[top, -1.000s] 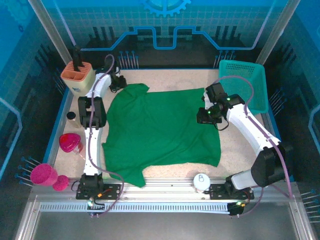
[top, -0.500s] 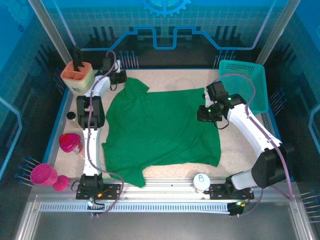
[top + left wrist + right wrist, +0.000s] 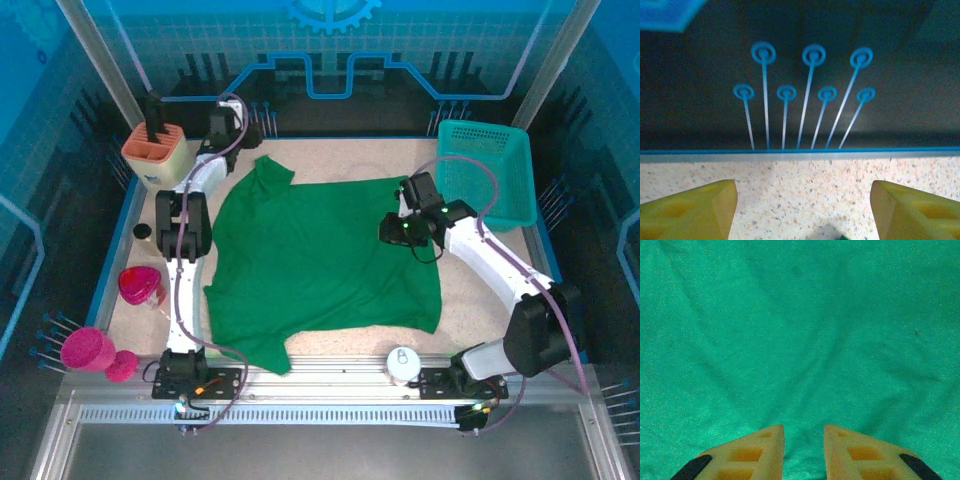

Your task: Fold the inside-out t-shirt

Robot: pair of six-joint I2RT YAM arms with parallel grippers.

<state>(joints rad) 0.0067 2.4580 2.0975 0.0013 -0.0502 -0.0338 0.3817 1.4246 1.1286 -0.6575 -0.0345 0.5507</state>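
Now, left gripper [image 3: 802, 184]: jaws stand wide apart with nothing between them, where a moment ago they were closed at the far-left sleeve [image 3: 272, 172]; it has drawn back toward the far wall, with bare table [image 3: 805, 172] under it and a sliver of green at the near edge of its wrist view; the sleeve lies released, its end still rumpled. Inside-out t-shirt [image 3: 320, 260] lies opened across mid-table, its near-left sleeve trailing toward the front rail. Right gripper [image 3: 804, 432]: well above the shirt's upper right part, a little further left than before; fingers nearly together, narrow gap; creases run toward that gap, yet I cannot tell whether cloth is pinched. Judgement: left side looks mostly laid out; folding proper not yet begun.
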